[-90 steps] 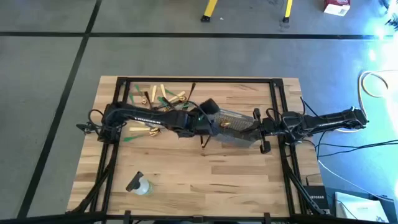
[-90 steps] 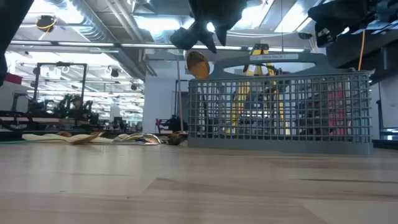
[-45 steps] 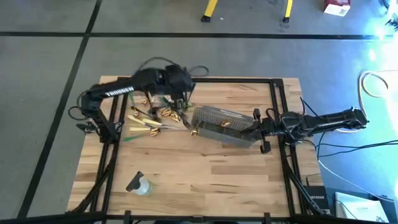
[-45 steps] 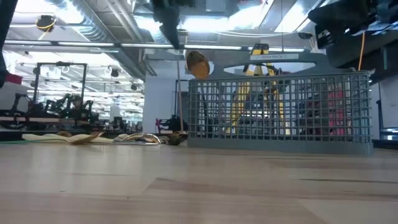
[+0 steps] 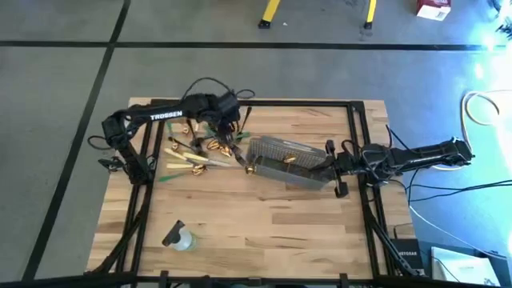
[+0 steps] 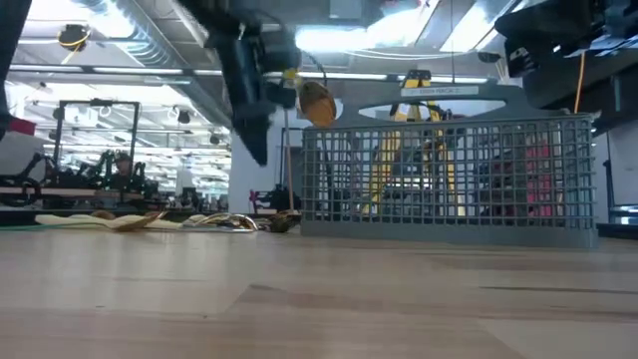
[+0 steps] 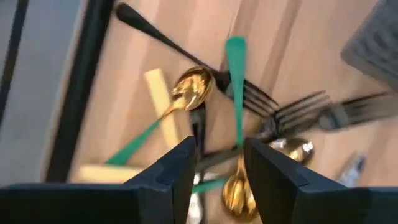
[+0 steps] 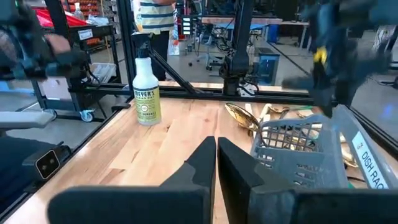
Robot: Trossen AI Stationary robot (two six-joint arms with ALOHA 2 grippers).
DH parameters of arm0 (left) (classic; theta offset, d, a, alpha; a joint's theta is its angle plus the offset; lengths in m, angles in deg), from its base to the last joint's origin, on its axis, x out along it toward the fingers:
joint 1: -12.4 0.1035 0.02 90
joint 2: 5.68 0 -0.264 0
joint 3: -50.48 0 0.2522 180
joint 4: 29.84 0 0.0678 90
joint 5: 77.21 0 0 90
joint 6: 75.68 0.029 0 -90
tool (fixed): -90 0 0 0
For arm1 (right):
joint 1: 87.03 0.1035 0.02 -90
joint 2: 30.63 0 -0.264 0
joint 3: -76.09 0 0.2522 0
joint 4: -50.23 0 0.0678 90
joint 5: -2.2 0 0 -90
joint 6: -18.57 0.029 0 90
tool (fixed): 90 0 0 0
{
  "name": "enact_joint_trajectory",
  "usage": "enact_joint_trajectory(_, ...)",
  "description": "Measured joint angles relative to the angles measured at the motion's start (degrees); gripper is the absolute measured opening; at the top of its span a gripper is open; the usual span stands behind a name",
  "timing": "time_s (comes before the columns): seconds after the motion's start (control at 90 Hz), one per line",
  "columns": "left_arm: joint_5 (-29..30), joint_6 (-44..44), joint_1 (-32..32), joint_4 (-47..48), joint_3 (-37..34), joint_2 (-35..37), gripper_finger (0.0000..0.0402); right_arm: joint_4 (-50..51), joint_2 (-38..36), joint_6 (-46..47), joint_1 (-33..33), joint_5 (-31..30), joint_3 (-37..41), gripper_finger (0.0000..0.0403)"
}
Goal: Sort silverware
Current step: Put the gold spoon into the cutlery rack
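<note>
The silverware (image 5: 200,144) lies in a loose pile on the table's far left part: gold spoons, pale tan handles, green-handled pieces and black forks. My left gripper (image 5: 228,130) hangs open above the pile. In the left wrist view its fingers (image 7: 217,146) stand over a gold spoon (image 7: 191,87), a green-handled spoon (image 7: 236,68) and black forks (image 7: 311,112), touching none. A grey mesh basket (image 5: 284,160) stands mid-table. A gold spoon's bowl (image 6: 317,102) sticks up over its left end. My right gripper (image 8: 216,149) is shut beside the basket's right end (image 5: 330,164).
A spray bottle (image 5: 180,238) lies near the front left; it shows as well in the right wrist view (image 8: 146,93). A black frame (image 5: 256,102) runs along the table's far and side edges. Bare wood lies in front of the basket.
My left gripper has swung from over the basket's left end toward the table's far left, then come down over the silverware pile. The gold spoon at the basket's left end has stayed where it was. My right arm has kept still.
</note>
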Motion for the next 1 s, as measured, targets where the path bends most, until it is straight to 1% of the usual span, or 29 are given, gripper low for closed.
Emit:
enact_joint_trajectory(0.122,1.4,-2.33,-0.51,-7.58,-5.69,0.0,0.0122,-0.04,-0.01,-0.02,0.0,0.0,0.0,0.0)
enact_joint_trajectory(0.233,1.7,-4.35,-0.48,-11.13,-8.48,-0.23,0.0122,-0.07,-0.01,-0.02,0.0,0.0,0.01,0.0)
enact_joint_trajectory(0.489,0.88,-5.9,-1.41,-12.69,-8.98,-4.99,0.0122,-0.07,-0.01,-0.04,0.0,0.0,0.02,0.0)
enact_joint_trajectory(0.7,0.24,-6.04,-1.85,-13.33,-8.98,-5.31,0.0122,-0.04,-0.01,-0.04,0.0,0.0,0.02,0.0)
enact_joint_trajectory(0.8,-2.56,-6.02,-1.9,-12.79,-8.98,-5.69,0.0122,-0.04,-0.01,-0.04,0.0,0.0,0.02,0.0)
enact_joint_trajectory(1.0,-2.25,-6.12,-1.83,-12.64,-8.98,-7.31,0.0121,0.13,0.02,-0.04,0.0,-0.01,0.02,0.0)
